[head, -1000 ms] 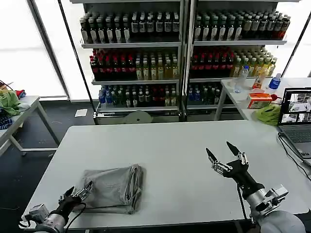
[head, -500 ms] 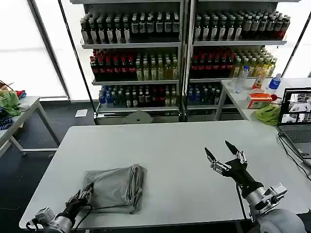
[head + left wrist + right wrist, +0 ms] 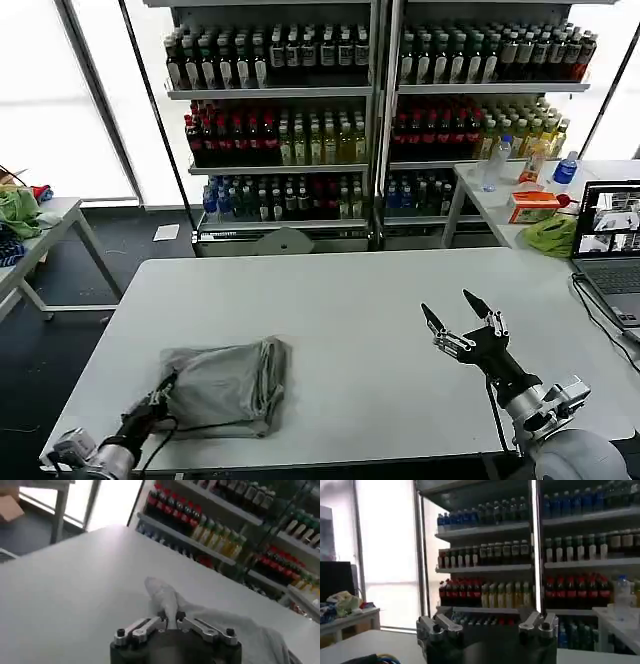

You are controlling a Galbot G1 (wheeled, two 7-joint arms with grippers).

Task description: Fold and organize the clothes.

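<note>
One of the clothes, a folded light grey shirt, lies on the white table near its front left corner. My left gripper is at the shirt's near left edge, shut on a raised fold of the grey cloth; in the left wrist view the left gripper pinches that fold between its fingertips. My right gripper hovers open above the table's right half, well apart from the shirt, fingers spread and holding nothing.
Shelves of drink bottles stand behind the table. A side table at the right carries a laptop, a bright green cloth and bottles. Another small table with a green cloth is at the far left.
My left gripper has closed on the shirt's near left edge, and the shirt has shifted slightly to the left. The right arm has barely moved.
</note>
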